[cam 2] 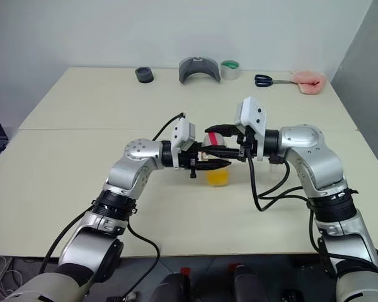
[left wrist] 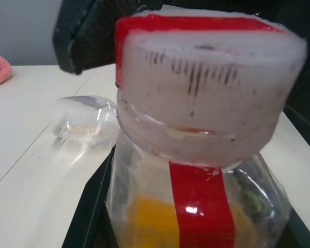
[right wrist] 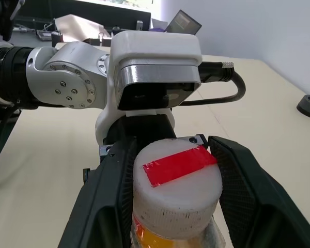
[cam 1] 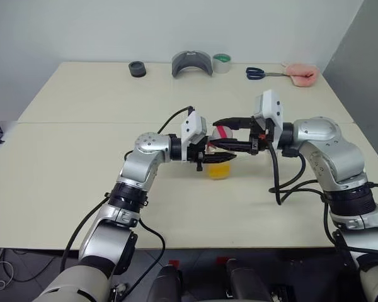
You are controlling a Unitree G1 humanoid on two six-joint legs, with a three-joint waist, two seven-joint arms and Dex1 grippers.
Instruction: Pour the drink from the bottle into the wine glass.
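Observation:
A small clear bottle [left wrist: 196, 155] stands upright just above the table, my left gripper [cam 1: 222, 157] shut on its body from the left. The orange drink [cam 1: 218, 170] fills its lower part. A red strip runs across the white cap [right wrist: 175, 181]. My right gripper [right wrist: 170, 145] comes in level from the right, its two black fingers [right wrist: 113, 181] pressed on either side of the cap. The wine glass [left wrist: 85, 121] shows as a clear rounded bowl on the table beyond the bottle in the left wrist view; its stem and foot are not clear.
Along the table's far edge lie a black tape roll [cam 1: 137, 69], a grey curved piece [cam 1: 192, 63], a green tape roll [cam 1: 222, 61], blue-handled scissors [cam 1: 259, 73] and a pink object [cam 1: 301, 73]. A seam crosses the table [cam 1: 82, 123].

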